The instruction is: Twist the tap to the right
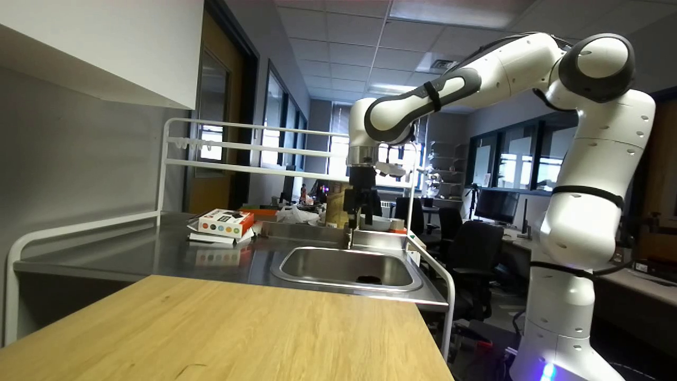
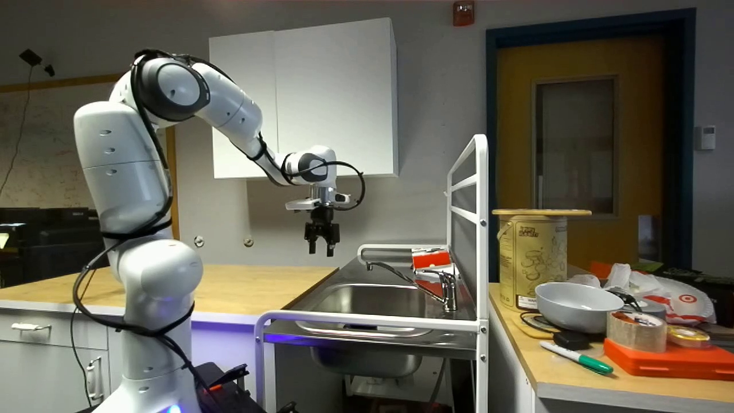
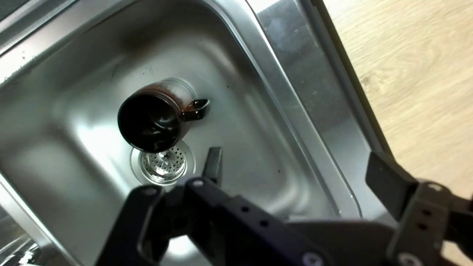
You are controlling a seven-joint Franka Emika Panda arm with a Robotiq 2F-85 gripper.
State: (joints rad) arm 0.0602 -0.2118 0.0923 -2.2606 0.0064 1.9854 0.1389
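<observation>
The tap (image 2: 450,293) is a slender grey-metal faucet at the right rim of the steel basin in an exterior view, with a lever on top and a thin spout reaching up to the left over the basin. Its lower part (image 1: 347,238) shows behind the basin in an exterior view. My black gripper (image 2: 321,253) hangs pointing down, left of and a little above the spout's end, apart from it. In an exterior view the gripper (image 1: 360,223) appears beside the tap's upper part. In the wrist view the gripper (image 3: 297,171) is open and empty; I cannot clearly see the tap.
A dark brown mug (image 3: 173,94) is in the steel basin (image 3: 229,133) near the drain. White rails (image 2: 482,241) stand beside the tap. Boxes (image 1: 225,223) lie on the steel counter. A wooden table (image 1: 238,328) adjoins the sink. A white cabinet (image 2: 338,97) hangs above.
</observation>
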